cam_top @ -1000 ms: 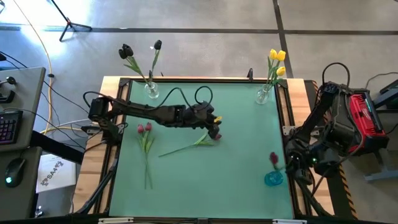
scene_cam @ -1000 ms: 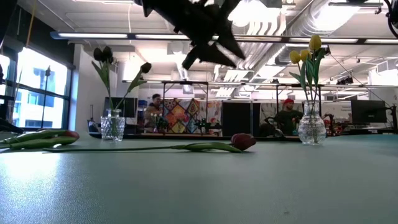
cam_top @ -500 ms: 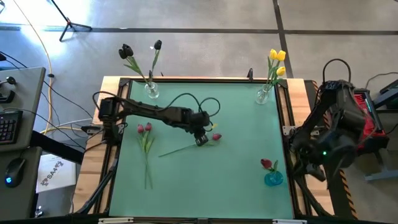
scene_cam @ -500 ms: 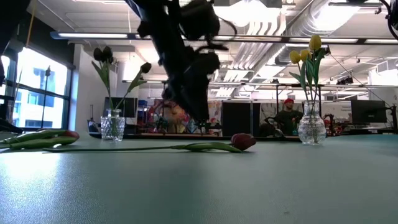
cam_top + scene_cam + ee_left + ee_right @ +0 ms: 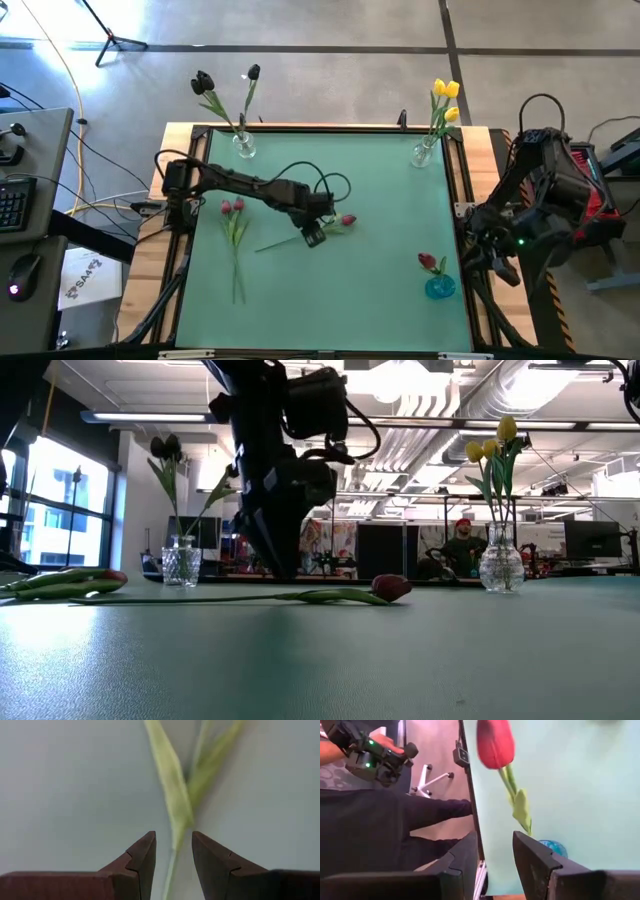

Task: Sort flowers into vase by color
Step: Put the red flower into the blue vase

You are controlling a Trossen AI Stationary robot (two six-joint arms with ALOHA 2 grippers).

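Observation:
A red tulip [image 5: 345, 220] lies flat on the green mat, its stem [image 5: 285, 241] running toward the near left. My left gripper [image 5: 313, 237] is down at the mat, open, one finger on each side of that stem [image 5: 171, 870], just below the leaves [image 5: 175, 800]; in the low view it [image 5: 283, 570] stands behind the tulip [image 5: 390, 588]. Two more red tulips [image 5: 233, 212] lie at the left. Another red tulip [image 5: 430, 264] stands in a blue vase [image 5: 440, 288]. My right gripper [image 5: 495, 847] is open and empty by the table's right edge, beside that vase.
A glass vase with black tulips [image 5: 243, 148] stands at the far left corner. A glass vase with yellow tulips [image 5: 425, 152] stands at the far right. People sit in the room beyond the table [image 5: 462, 545]. A person's legs show in the right wrist view [image 5: 385, 835].
My left gripper has come down from above the mat to the lying tulip's stem, moving toward the near edge and tipping its fingers downward. My right gripper has risen a little beside the blue vase. The red tulip stays in the vase.

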